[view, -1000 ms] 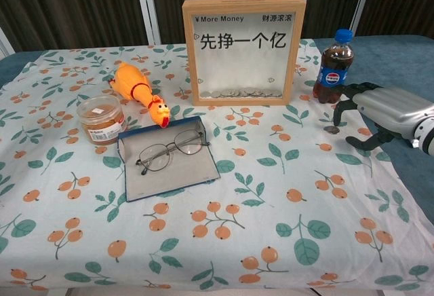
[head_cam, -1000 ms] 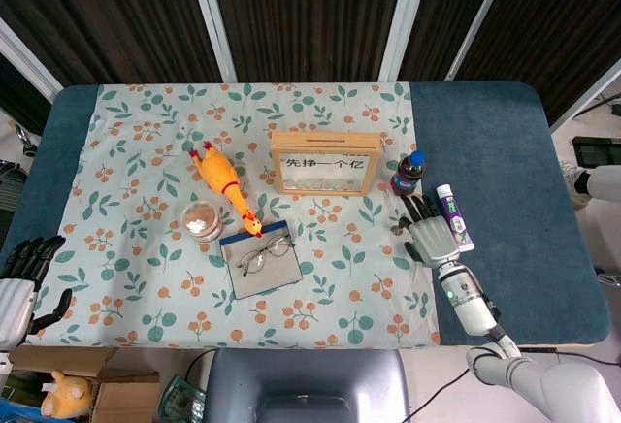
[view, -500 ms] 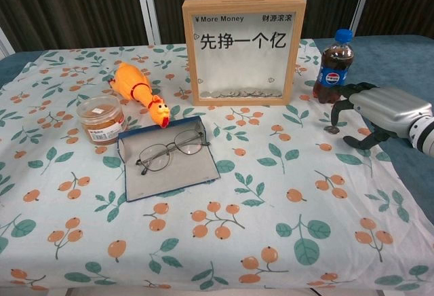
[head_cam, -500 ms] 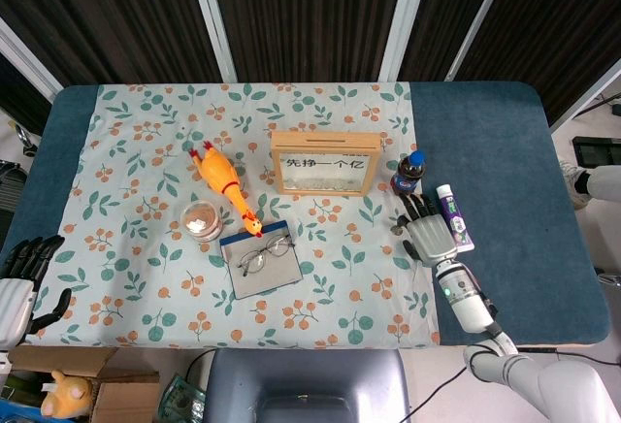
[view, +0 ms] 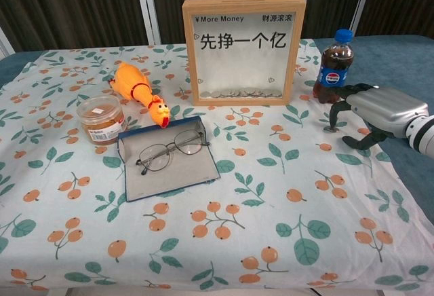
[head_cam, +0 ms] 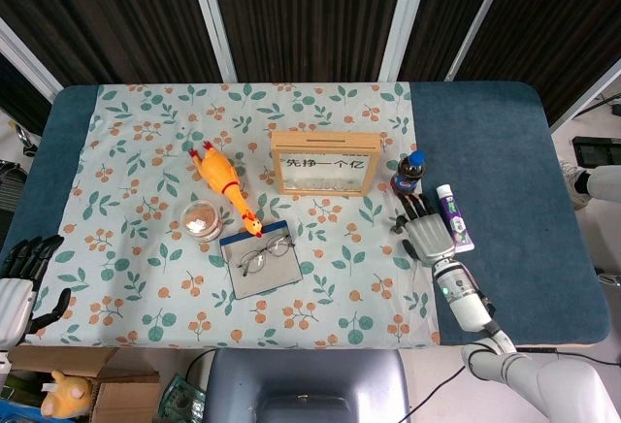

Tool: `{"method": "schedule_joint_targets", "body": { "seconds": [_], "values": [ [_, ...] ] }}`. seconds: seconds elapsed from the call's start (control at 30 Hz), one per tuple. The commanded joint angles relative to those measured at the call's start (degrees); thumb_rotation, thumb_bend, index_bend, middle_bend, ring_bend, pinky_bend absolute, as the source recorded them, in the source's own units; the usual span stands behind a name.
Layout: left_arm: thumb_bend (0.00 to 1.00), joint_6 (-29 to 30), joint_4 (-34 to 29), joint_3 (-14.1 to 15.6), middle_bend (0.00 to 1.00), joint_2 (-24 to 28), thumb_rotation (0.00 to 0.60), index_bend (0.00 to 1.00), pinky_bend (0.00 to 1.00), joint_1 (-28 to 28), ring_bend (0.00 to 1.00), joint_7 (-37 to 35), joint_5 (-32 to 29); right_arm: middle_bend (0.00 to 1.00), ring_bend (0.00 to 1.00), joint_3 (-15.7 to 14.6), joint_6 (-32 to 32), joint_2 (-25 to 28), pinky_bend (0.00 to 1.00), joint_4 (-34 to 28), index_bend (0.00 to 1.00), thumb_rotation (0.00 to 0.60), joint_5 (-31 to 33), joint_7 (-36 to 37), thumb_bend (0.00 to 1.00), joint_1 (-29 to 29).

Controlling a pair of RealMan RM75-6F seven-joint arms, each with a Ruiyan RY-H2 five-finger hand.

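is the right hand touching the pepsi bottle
Touching. The chest view shows the right hand lower and to the side of the pepsi bottle, with no tablecloth visible between its upper fingers and the bottle's base.

Wooden frame (view: 243,50) top line: "¥ More Money" and "财源滚滚"
Wooden frame, large print: "先挣一个亿"
Cola bottle (view: 334,66), right of frame: Pepsi logo on blue label
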Motion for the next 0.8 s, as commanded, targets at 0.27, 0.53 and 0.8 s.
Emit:
{"method": "schedule_joint_targets", "body": {
  "seconds": [0.27,0.53,0.8],
  "values": [
    [0.45,0.04,-0.01,-0.07,0.08,0.05,0.6,0.0,0.02,0.05,0.01,-0.1,-0.14,0.12,0.0,0.34,0.43,0.09,0.0,-0.47,0.53,0.6,-0.06,-0.45,0.55,0.26],
    [0.45,0.12,-0.05,-0.04,0.08,0.06,0.6,0.0,0.02,0.09,0.01,-0.05,-0.07,0.12,0.0,0.14,-0.09,-0.13,0.0,-0.34,0.54,0.6,0.01,-1.2,0.55,0.29],
    [0.45,0.09,-0.01,-0.08,0.08,0.07,0.6,0.0,0.02,0.09,0.01,-0.03,-0.13,0.12,0.0,0.33,-0.26,-0.41,0.0,-0.12,0.54,0.6,0.14,-1.24,0.55,0.48]
  ]
}}
